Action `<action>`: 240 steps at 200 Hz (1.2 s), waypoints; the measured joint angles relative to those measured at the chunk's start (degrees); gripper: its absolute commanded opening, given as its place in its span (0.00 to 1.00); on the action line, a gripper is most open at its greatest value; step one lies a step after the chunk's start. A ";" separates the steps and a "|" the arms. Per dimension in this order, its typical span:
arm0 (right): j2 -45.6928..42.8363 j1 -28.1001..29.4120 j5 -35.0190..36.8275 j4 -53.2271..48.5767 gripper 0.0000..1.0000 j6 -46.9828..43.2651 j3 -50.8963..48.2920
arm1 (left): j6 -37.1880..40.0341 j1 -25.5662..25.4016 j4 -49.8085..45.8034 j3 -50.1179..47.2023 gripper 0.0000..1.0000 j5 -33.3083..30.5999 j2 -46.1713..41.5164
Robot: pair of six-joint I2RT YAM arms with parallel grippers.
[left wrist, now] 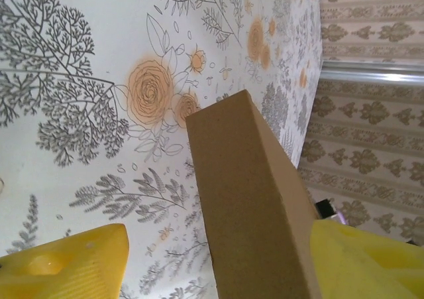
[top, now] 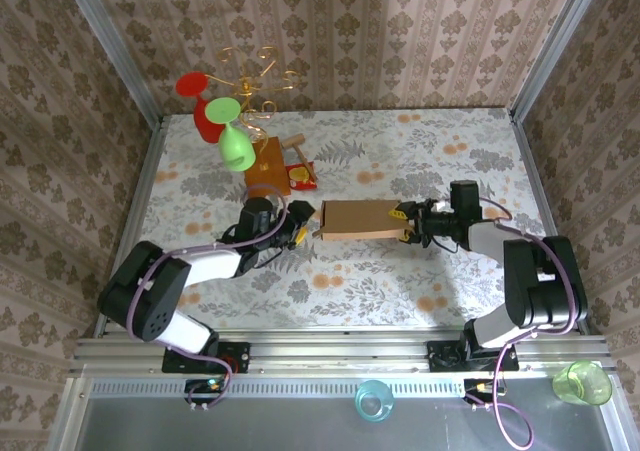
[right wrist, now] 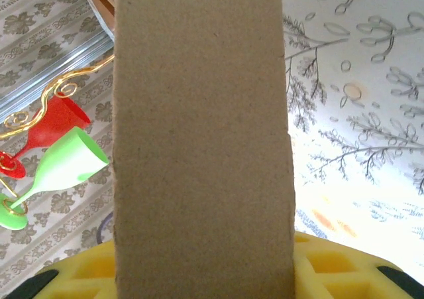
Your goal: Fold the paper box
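Observation:
The paper box (top: pixel 358 219), plain brown cardboard folded into a shallow closed shape, is held up above the middle of the table. My left gripper (top: pixel 298 229) is at its left end. In the left wrist view the box (left wrist: pixel 252 199) stands between the yellow fingers (left wrist: pixel 66 262). The left finger is clear of it and so is the right one, so that gripper (left wrist: pixel 218 246) is open. My right gripper (top: pixel 408 223) is at the box's right end. In the right wrist view the cardboard (right wrist: pixel 202 133) sits tight between the yellow pads (right wrist: pixel 344 272), with that gripper (right wrist: pixel 205 272) shut on it.
A wooden block with a gold wire stand (top: pixel 268 166) holding red and green plastic glasses (top: pixel 236 146) stands behind the box at back left, with a red packet (top: pixel 302 177) beside it. A blue cup (top: pixel 373 399) and a green cup (top: pixel 583 382) sit on the near ledge.

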 measured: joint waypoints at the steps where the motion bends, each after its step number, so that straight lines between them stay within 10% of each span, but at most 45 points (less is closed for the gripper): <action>1: -0.15 0.02 -0.04 -0.22 0.40 0.11 0.00 | -0.13 -0.04 -0.11 0.00 0.73 -0.11 -0.11; 163: -2.05 -0.09 -3.58 -19.04 0.35 0.04 6.05 | -26.12 -1.97 -4.59 0.42 0.73 -4.37 -0.02; 195: -0.90 -0.96 -4.02 -19.47 0.34 -0.90 6.05 | -12.61 -0.07 -12.07 1.92 0.68 -4.09 -7.52; 240: -0.17 -1.75 -4.42 -21.24 0.32 -1.77 6.93 | 31.21 1.73 -22.69 3.93 0.65 -1.90 -23.65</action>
